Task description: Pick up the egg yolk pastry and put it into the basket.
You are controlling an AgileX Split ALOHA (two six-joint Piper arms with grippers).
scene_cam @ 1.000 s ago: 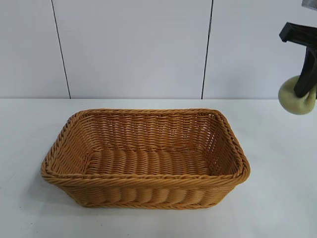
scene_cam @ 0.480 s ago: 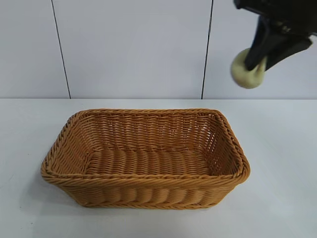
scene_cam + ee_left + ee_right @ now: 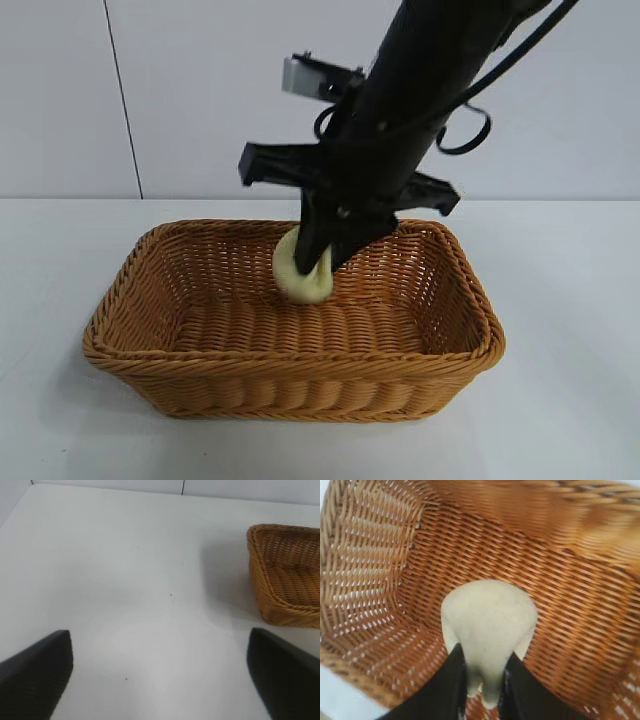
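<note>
We see first the white table (image 3: 570,330), wide and matte, and behind it a pale wall (image 3: 250,90) of panels with thin dark seams. On the table stands the basket (image 3: 150,330), woven and orange-tan, at the same place as in the earlier pictures. What differs is the right arm (image 3: 420,90): one second ago only its tip showed at the far right edge of the exterior view, high above the table, and half a second ago it was above the basket's right end; now it has come down steeply over the basket's middle. The right gripper (image 3: 312,262) reaches inside the basket, and its two dark fingers (image 3: 451,685) pinch the egg yolk pastry (image 3: 297,275) so that the soft cream lump bulges around them. The pastry hangs within the basket walls, close above the woven floor; whether it touches the floor we cannot tell. The left gripper (image 3: 160,675) waits over bare table beside the basket's end, its fingers spread wide with nothing between them.
</note>
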